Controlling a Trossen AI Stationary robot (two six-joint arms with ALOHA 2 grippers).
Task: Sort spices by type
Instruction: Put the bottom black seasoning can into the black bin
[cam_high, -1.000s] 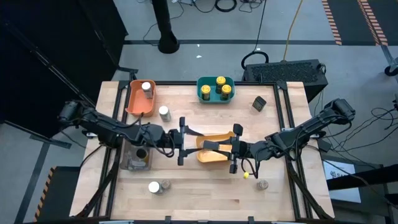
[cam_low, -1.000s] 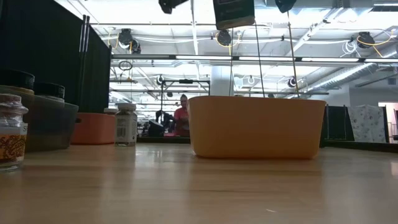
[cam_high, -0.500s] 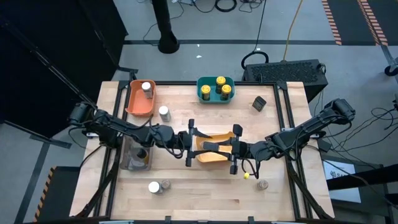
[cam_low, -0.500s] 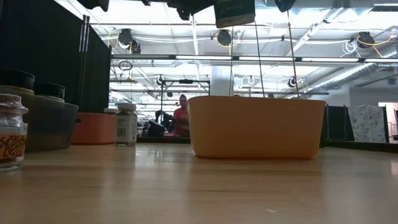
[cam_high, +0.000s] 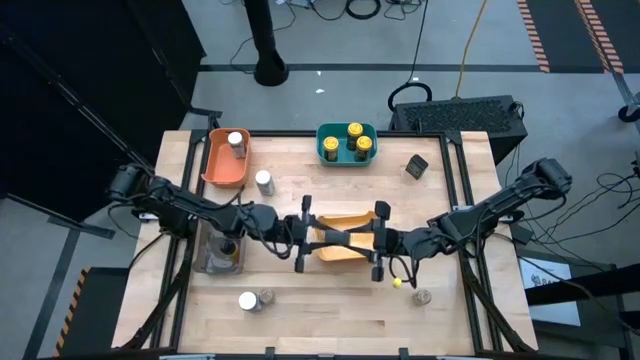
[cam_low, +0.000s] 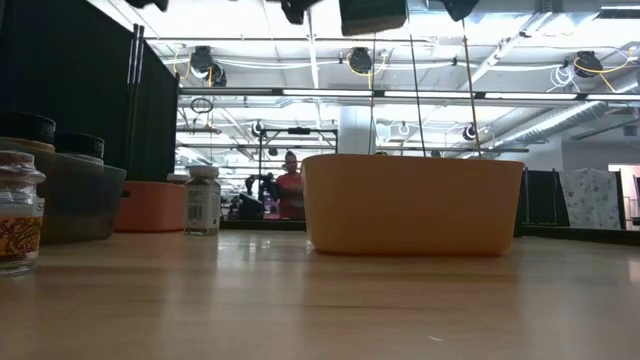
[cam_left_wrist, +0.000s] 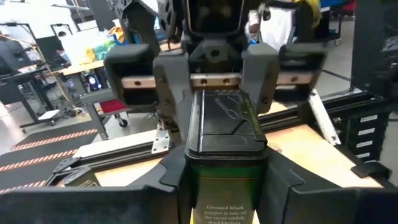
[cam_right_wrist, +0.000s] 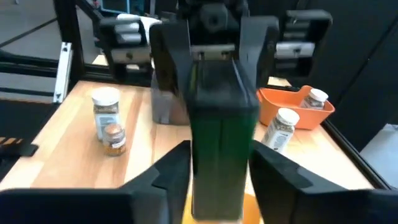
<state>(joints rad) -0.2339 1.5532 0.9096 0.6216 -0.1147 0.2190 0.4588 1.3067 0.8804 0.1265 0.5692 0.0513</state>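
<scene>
Worktop (cam_high: 330, 310): a pale wooden surface is carrying four bins and scattered spice jars, and both dark arms are reaching in from opposite sides to meet above its middle.

Yellow bin (cam_high: 350, 217): this is sitting directly under the two meeting pincers.

Orange bin (cam_high: 222, 160), grey bin (cam_high: 213, 262) and teal bin (cam_high: 330, 150): the orange and grey bins are lying behind the left pincer, on that arm's side. The teal bin is standing well apart from both pincers, at the far edge.

Left pincer (cam_left_wrist: 227, 180): it is closing narrowly on a green tin (cam_left_wrist: 227, 140) with a black lid, and its fingers (cam_left_wrist: 174, 180) are pressing on the tin's sides.

Right pincer (cam_right_wrist: 217, 180): it is facing the left pincer with the same tin between them. Whether it is gripping the tin or standing just clear of it cannot be told.

Spice jars:
- Three yellow-lidded jars (cam_high: 354, 140) are standing in the teal bin.
- One white-lidded jar (cam_high: 236, 141) is sitting in the orange bin.
- Another white-lidded jar (cam_high: 264, 182) is standing just beside the orange bin, near the left pincer.
- A dark-lidded jar (cam_high: 228, 246) is resting in the grey bin.
- A pair of jars (cam_high: 256, 300) is standing near the front edge, well apart from the left pincer.
- A single jar (cam_high: 422, 297) is standing near the right pincer.
</scene>
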